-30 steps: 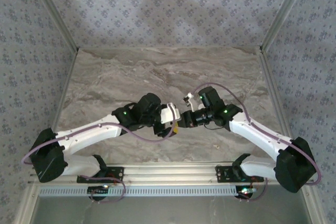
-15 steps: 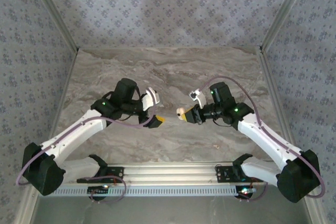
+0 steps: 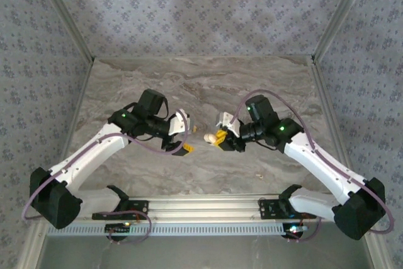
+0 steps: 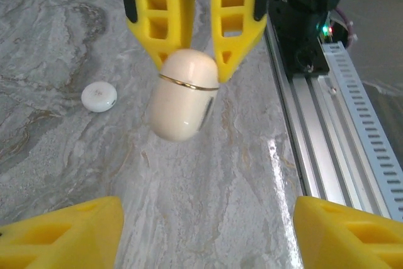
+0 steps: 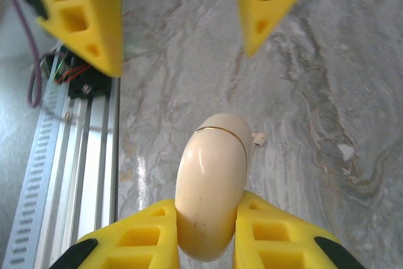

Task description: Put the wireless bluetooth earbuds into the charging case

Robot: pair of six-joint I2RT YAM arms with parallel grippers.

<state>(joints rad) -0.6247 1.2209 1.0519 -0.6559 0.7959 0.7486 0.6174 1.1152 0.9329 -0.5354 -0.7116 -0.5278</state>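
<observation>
My right gripper (image 5: 208,213) is shut on the charging case (image 5: 211,187), a cream capsule with a thin gold seam, closed and held above the table. From above, the case (image 3: 208,137) sticks out leftward from the right gripper (image 3: 218,137). My left gripper (image 3: 189,135) faces it from the left, open wide and empty. In the left wrist view the case (image 4: 184,96) hangs ahead of the left gripper (image 4: 208,234), apart from it. One tiny white earbud (image 5: 257,139) lies on the marble just beyond the case. Another white speck (image 5: 345,150) lies further right.
A coin-sized white round disc (image 4: 99,97) lies on the marble table (image 3: 264,86) beside the case. The aluminium rail (image 4: 327,130) runs along the near edge, with the arm bases on it. Patterned walls (image 3: 189,11) enclose the table.
The grippers, close together a second ago, drew apart. Since then the right gripper has lifted the case slightly.
</observation>
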